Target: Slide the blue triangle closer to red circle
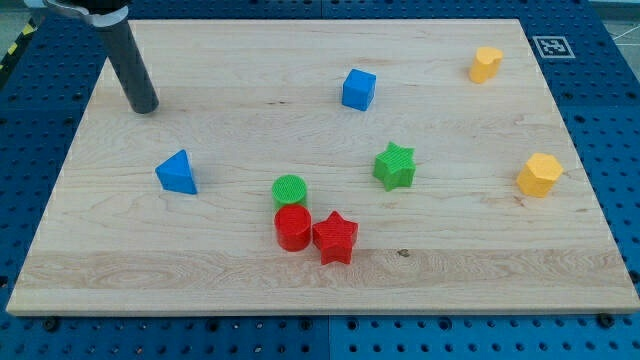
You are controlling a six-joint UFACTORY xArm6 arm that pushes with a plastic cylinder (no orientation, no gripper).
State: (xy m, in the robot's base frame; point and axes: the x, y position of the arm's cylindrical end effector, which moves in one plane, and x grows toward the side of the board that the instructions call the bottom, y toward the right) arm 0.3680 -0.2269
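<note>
The blue triangle (177,172) lies on the wooden board at the view's left of centre. The red circle (293,228) stands lower and to the right, touching a green circle (289,189) above it and a red star (335,237) at its right. My tip (145,105) rests on the board near the top left, above and slightly left of the blue triangle, apart from it by about a block's width.
A blue cube (358,89) sits at top centre. A green star (395,165) lies right of centre. A yellow block (486,63) is at the top right and another yellow block (539,175) near the right edge.
</note>
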